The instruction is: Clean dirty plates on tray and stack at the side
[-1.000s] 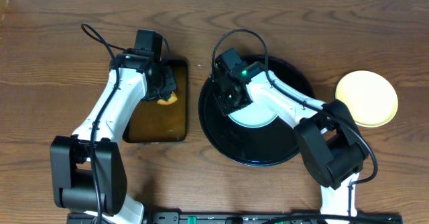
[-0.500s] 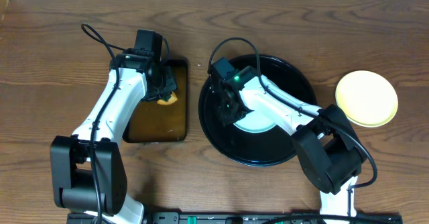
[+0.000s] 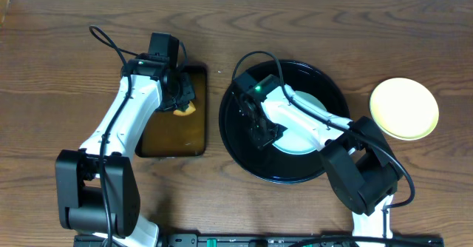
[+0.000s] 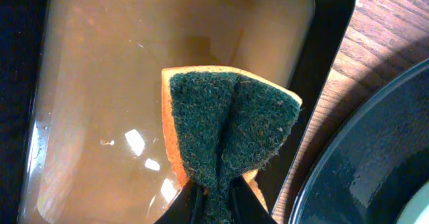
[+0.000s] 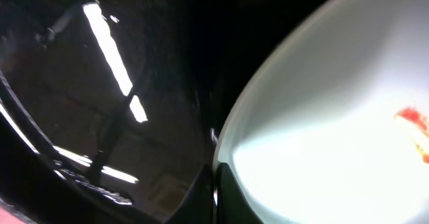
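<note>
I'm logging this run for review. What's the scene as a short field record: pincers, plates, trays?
left pincer: shut on sponge, over liquid tray
right pincer: shut on pale plate's rim
pale plate: in round tray, red-orange streak on it
yellow plate: on table, right of round tray, apart from it
</note>
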You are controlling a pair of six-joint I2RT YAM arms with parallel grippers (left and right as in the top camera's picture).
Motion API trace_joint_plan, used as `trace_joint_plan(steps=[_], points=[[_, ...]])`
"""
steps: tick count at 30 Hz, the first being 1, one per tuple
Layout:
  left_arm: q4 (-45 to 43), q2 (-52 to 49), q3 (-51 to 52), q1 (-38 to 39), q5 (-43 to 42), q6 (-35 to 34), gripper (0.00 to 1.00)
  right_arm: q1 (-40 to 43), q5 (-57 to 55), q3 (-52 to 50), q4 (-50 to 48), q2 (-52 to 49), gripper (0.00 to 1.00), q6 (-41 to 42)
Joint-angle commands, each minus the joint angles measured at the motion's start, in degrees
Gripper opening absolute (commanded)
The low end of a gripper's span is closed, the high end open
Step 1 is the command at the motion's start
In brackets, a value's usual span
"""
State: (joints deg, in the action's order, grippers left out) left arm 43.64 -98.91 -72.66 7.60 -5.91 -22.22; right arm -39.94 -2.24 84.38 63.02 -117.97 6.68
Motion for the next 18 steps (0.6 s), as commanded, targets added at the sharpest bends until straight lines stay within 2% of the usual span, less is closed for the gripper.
trace_joint_plan(steps=[1,7,14,18], points=[[0.26,-0.24,0.24,0.09,-0.33,0.55,0.13,-0.59,-3.87,-0.13,1.68,0.66,0.01,-4.5],[0.22,-0.24,0.24,0.09,-0.33,0.55,0.13,-1.05,-12.0,-0.13,1.92,0.66,0.01,-13.73],[0.22,-0.24,0.24,0.09,-0.33,0.55,0.13,-3.52,-20.13,-0.13,-2.91,0.66,0.01,-16.41],[0.24,-0.24,0.24,0.09,-0.33,0.55,0.13,-4.55,-20.24,-0.13,-3.72,0.66,0.01,-16.41]])
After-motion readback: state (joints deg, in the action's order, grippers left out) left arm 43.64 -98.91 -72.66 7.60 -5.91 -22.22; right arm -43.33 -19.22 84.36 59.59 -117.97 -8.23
